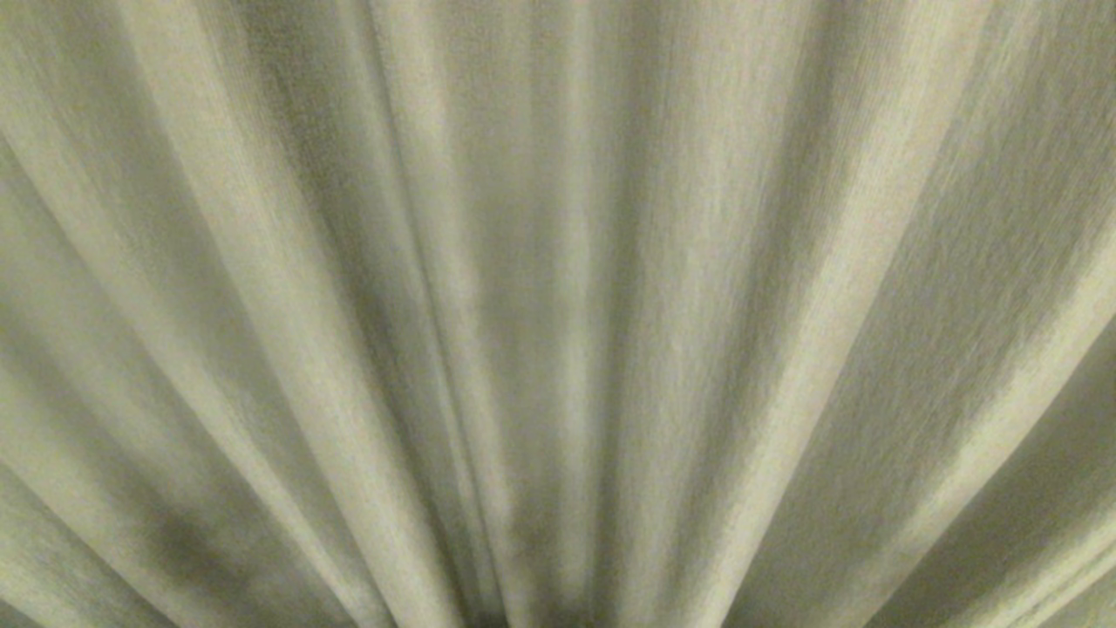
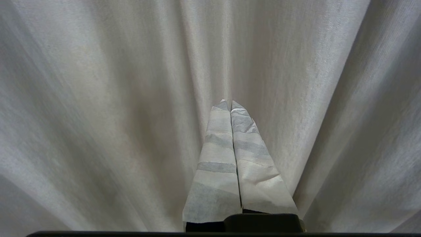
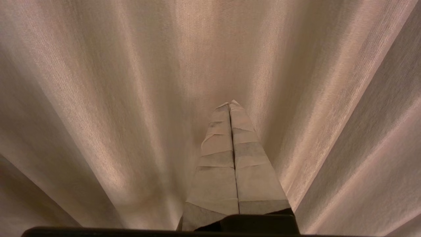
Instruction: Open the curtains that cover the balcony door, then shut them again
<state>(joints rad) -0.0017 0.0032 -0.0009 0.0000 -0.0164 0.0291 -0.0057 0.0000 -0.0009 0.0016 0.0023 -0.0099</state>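
The curtains (image 1: 558, 314) fill the head view, drawn closed, their long pleats converging toward its lower centre; the left gripper (image 2: 230, 102) and right gripper (image 3: 231, 103), tape-wrapped fingers pressed together and holding nothing, each point at the fabric.

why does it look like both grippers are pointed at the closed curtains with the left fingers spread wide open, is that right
Not quite: the left gripper has its fingers pressed together, not spread, as the left wrist view shows. The rest holds: the right gripper is shut too, and both point at the curtains, which fill every view.
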